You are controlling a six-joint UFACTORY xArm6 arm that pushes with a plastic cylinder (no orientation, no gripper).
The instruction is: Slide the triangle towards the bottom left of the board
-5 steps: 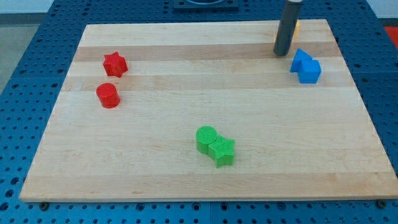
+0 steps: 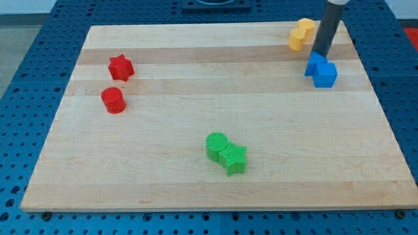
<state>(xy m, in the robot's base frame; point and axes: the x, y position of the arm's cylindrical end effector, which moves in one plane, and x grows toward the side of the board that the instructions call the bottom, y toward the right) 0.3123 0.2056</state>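
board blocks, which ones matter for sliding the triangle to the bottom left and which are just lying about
Part of the job:
- blue blocks, a touching cluster at the view's right; the triangle seems to be one of them, though shapes are hard to make out
- my tip, at the cluster's top edge

Just lying about:
- two yellow blocks
- red star
- red cylinder
- green cylinder
- green star

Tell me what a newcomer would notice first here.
My tip stands at the view's top right, just behind the blue blocks, with yellow blocks to its left. A green cylinder and star sit bottom centre; a red star and red cylinder sit left.
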